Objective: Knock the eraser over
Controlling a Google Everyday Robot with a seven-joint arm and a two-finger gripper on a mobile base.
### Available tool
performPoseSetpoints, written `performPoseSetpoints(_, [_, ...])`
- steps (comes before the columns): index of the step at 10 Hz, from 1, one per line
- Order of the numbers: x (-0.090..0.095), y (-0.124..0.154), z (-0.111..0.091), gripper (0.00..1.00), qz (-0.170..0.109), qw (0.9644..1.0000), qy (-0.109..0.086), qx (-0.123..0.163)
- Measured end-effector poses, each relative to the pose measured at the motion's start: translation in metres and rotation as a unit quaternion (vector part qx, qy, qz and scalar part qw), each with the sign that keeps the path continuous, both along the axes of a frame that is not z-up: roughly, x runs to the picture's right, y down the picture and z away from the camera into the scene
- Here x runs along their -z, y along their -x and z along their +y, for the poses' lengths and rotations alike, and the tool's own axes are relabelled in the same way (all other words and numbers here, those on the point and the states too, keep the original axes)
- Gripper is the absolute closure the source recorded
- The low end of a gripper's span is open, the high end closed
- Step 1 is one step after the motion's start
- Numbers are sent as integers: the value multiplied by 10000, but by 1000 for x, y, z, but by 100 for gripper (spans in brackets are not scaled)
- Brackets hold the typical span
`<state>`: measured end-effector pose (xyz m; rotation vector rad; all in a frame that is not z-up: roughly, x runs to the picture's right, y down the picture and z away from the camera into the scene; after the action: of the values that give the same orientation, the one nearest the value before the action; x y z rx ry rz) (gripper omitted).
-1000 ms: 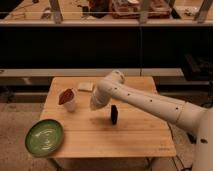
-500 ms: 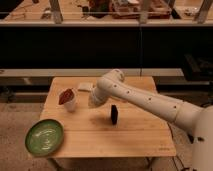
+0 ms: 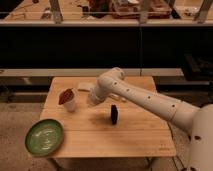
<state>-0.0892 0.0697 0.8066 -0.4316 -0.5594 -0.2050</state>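
**Figure.** Wooden table (image 3: 135, 142) with 1 white robot arm (image 3: 150, 100) reaching in from the right; items listed from left to right.

- **Far left of the hand, nearer the table's front:** a round green plate (image 3: 44, 137) lies flat at the front-left corner. Its rim reaches past the table's left edge.
- **Just left of the hand:** 1 white cup (image 3: 71, 105) stands upright. A reddish-brown item (image 3: 65, 95) sticks out of its mouth.
- **Left of the hand and behind it, near the table's far edge:** a pale flat pad (image 3: 84, 87).
- **Centre:** the hand (image 3: 92, 99) sits at the end of the arm's downward-bent wrist, above the table between the cup and the eraser. Whether it is released or clenched cannot be told.
- **Right of the hand, slightly nearer the front:** the eraser (image 3: 114, 114), a small black slab, stands upright on the table. It is close to the hand but apart from it, below the forearm.
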Motion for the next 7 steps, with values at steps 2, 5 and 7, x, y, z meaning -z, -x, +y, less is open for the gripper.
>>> performPoseSetpoints(2, [1, -7, -4, 70, -22, 10000, 38, -79])
performPoseSetpoints(5, [1, -3, -7, 70, -56, 9998, 60, -166])
performPoseSetpoints(7, [1, 0, -11, 70, -60, 9996, 105, -236])
